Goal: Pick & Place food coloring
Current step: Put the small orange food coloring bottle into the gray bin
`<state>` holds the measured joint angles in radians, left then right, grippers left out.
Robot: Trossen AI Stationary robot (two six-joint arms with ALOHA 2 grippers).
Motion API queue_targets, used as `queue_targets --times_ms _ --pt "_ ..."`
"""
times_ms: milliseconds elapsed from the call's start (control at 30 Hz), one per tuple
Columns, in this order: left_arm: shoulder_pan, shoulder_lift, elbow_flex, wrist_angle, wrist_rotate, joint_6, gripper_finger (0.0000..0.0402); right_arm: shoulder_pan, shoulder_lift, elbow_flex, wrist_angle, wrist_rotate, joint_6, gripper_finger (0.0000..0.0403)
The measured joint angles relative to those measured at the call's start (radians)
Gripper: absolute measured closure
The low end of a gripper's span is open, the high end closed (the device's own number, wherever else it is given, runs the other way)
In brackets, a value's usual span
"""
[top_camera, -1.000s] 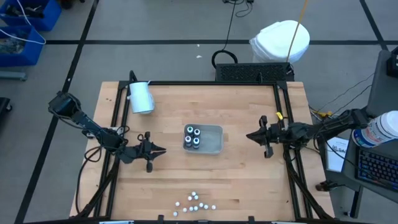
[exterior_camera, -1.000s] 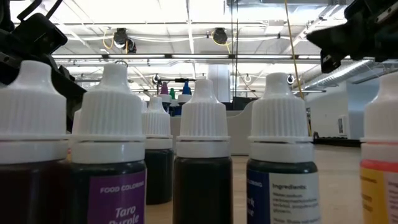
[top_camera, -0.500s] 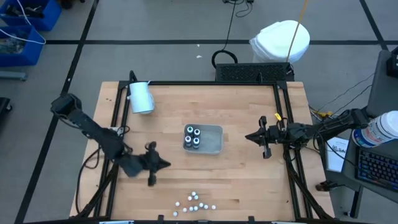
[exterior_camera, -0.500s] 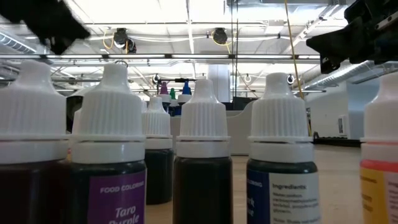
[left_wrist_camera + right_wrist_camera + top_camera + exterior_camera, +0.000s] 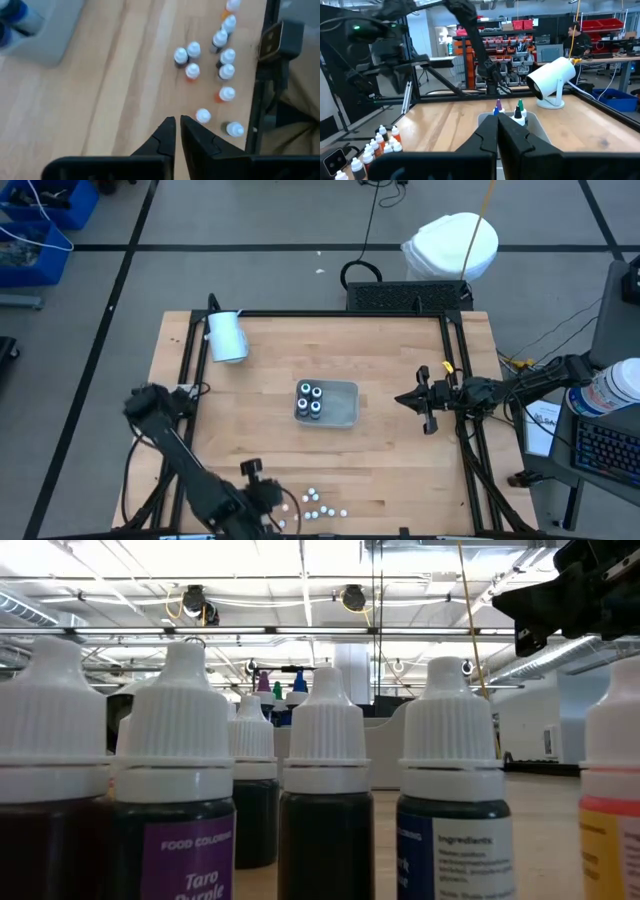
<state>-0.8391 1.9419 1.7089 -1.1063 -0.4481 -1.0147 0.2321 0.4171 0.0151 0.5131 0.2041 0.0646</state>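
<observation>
- Since the earlier frame the left arm has swung from the middle of the surface point(image 5: 400, 470) toward its near edge; its fingers point(image 5: 268, 498) now sit just beside the loose bottles, while the right arm has kept its place.
- Food coloring shows as small bottles with white ribbed caps over dark, purple and orange bodies; a cluster of loose bottles point(image 5: 315, 506) stands on the bare wood just ahead of the left fingertips, the closest one point(image 5: 202, 116) just beyond them.
- Four more bottles point(image 5: 311, 400) stand upright at one end of the pale grey tray point(image 5: 343, 412), well apart from both sets of fingers.
- A white cylinder point(image 5: 226, 336) lies far from both.
- Left fingers point(image 5: 175, 131) are almost together with a thin slit between, holding nothing.
- Right fingers point(image 5: 403, 399) are pressed together and empty, hovering beside the tray and pointing at it.
</observation>
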Motion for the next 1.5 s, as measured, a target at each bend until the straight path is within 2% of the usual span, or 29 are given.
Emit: queue_targets --times_ms 100,233,433,600,867,1133,1500 --pt "0.004 0.085 0.108 -0.068 0.042 -0.012 0.0342 0.000 0.000 0.000 0.000 0.000 -0.008 0.0403" --pt "0.020 0.144 0.160 -0.062 0.109 0.002 0.0292 0.000 0.000 0.000 0.002 0.001 -0.024 0.0403" --pt "0.061 0.153 0.113 0.040 0.227 0.028 0.0211 0.000 0.000 0.000 0.007 0.001 -0.024 0.0403" --pt "0.083 0.152 0.065 0.122 0.266 0.078 0.0178 0.000 0.000 0.000 0.006 0.001 -0.024 0.0403" --pt "0.093 0.152 -0.019 0.140 0.276 0.045 0.0169 0.000 0.000 0.000 0.006 0.002 -0.024 0.0403" --pt "0.092 0.151 -0.083 0.254 0.372 0.072 0.0169 0.000 0.000 0.000 0.006 0.003 -0.024 0.0403" --pt "0.106 0.151 -0.095 0.268 0.364 0.116 0.0169 0.000 0.000 0.000 0.006 0.003 -0.024 0.0403"
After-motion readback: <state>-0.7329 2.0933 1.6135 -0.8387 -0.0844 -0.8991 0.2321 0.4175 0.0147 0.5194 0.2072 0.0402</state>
